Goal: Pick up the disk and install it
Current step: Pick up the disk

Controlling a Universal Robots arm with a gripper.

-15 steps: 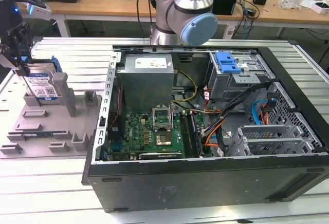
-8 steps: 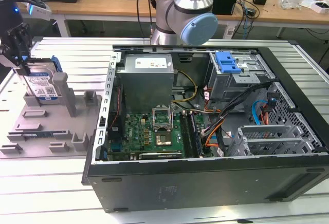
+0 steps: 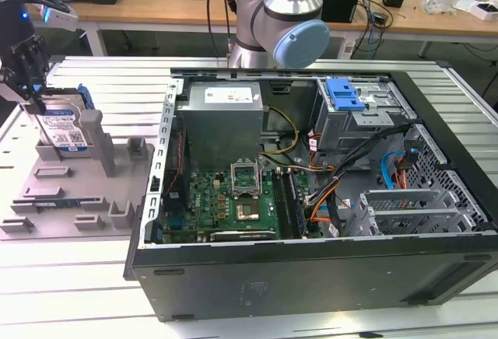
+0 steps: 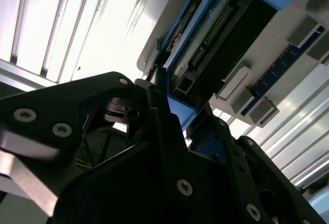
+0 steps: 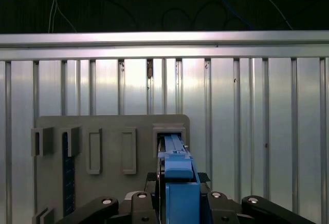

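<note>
Far left, hand (image 3: 33, 99): it's down over the upright drive with its fingers closed in on the blue carrier. Both wrist views show them pressed on either side of it, so it looks gripped.
Disk (image 3: 64, 131): it stands on edge in the grey fixture, label facing out, seated in its slot and well apart from the case.
Risk, grip: that hold is across the thickness of the drive in its carrier. If it sits off-centre, the drive could swing or slip free.
Risk, post: the grey post (image 3: 93, 141) stands just beside the disk. A tilted pull could snag the carrier on it and drag the fixture along.
Grey fixture (image 3: 47, 187): it sits on the counter (image 3: 70, 292) and holds the disk, plus a thin dark strip (image 3: 48, 202) in a slot nearer the camera.
Computer case (image 3: 311, 277): open-topped. Inside are the power supply (image 3: 222, 117), motherboard (image 3: 226, 199), loose cables (image 3: 331, 195), then the drive cage (image 3: 366, 121) under its blue latch (image 3: 345, 94).
</note>
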